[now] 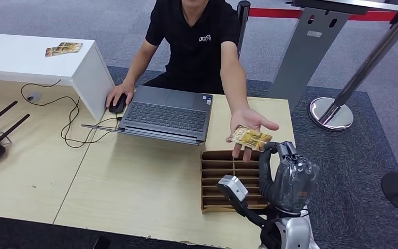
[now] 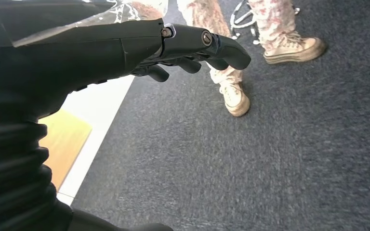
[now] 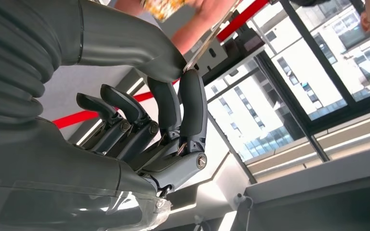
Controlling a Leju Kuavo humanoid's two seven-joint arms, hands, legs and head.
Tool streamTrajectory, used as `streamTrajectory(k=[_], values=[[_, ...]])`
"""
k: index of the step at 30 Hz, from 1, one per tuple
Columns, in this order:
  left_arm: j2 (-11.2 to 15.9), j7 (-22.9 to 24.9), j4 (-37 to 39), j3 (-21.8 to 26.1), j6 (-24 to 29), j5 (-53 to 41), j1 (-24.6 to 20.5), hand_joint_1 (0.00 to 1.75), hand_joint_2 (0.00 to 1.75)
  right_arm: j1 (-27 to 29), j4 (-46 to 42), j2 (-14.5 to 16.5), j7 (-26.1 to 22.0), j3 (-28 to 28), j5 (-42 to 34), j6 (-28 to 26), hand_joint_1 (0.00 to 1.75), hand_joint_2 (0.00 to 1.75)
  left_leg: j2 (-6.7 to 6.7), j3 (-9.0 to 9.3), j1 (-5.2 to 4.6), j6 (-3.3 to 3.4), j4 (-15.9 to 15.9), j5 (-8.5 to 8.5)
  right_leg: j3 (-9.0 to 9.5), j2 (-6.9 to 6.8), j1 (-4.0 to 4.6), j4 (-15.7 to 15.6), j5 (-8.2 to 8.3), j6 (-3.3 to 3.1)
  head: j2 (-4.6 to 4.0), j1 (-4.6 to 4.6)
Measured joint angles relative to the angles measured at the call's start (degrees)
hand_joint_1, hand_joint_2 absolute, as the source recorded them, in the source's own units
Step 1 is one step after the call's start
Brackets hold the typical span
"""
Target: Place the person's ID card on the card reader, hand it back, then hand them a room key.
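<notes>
Presently, card [image 1: 251, 137] is lying flat on the person's open palm [image 1: 250, 122], above the slotted wooden tray [image 1: 210, 171]. Thin, stiff, light, likely slick: best pinching by a free edge. Right hand [image 1: 289, 174] is hovering just beside, fingers curled, holding nothing. Left hand [image 2: 192, 45] is hanging empty, fingers extended.

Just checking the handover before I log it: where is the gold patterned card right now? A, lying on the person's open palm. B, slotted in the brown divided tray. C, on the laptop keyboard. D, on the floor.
A: in the head view the gold patterned card lies on the person's outstretched hand, above the brown divided tray, with the robot's right hand just below it.
</notes>
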Motion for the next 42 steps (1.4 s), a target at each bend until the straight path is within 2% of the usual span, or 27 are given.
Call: streamTrajectory(k=[4,12,22,26,30,34,42], values=[[0.3,-0.98,0.03,-1.63,0.0,1.89,-0.15,0.0,1.75,-1.99,3.56,0.62,-0.14,0.64,-1.27,0.07,1.75,1.75,0.0,0.0,0.01,0.0,0.0,0.0,0.0,0.0,0.0,0.01,0.0,0.0,0.0,0.01],[1.21,-1.6,0.04,-4.98,0.0,4.25,-0.24,0.0,1.75,-4.72,10.52,1.17,-4.36,0.42,-4.03,0.09,1.75,1.75,0.0,-0.01,0.0,0.0,0.0,0.0,-0.02,0.0,0.0,0.0,0.0,0.0,0.0,0.01],[1.84,-1.65,0.04,-7.48,0.0,4.97,-0.24,0.0,1.75,-5.56,15.06,1.29,-4.72,-0.18,-3.87,0.05,1.75,1.75,0.0,-0.01,0.0,0.0,0.0,0.0,-0.02,0.0,0.0,0.0,0.0,0.0,0.0,0.01],[1.93,-1.64,0.04,-8.07,0.0,5.32,-0.24,0.0,1.75,-5.6,15.81,1.3,-4.71,-0.25,-3.85,0.04,0.0,1.75,0.0,-0.01,0.0,0.0,0.0,0.0,-0.02,0.0,0.0,0.0,0.0,0.0,0.0,0.01],[2.08,-1.52,0.04,-8.83,0.0,5.74,-0.24,0.0,1.75,-5.62,16.4,1.41,-4.24,-0.28,-3.31,0.01,0.0,1.75,0.0,-0.01,0.0,0.0,0.0,0.0,-0.03,0.0,0.0,0.0,0.0,0.0,0.0,0.01],[2.29,-1.46,0.04,-9.37,0.0,5.82,-0.24,0.0,1.75,-5.64,16.89,1.54,-3.88,-0.33,-2.96,0.0,0.0,0.0,0.0,-0.01,0.0,0.0,0.0,0.0,-0.03,0.0,0.0,0.0,0.0,0.0,0.0,0.01],[2.48,-0.34,0.04,-10.62,0.0,6.74,-0.24,0.0,1.75,-5.65,16.94,1.54,-1.37,-0.2,-1.55,-0.02,0.0,0.0,0.0,-0.01,0.0,0.0,0.0,0.0,-0.03,0.0,0.0,0.01,0.0,0.0,0.0,0.02]])
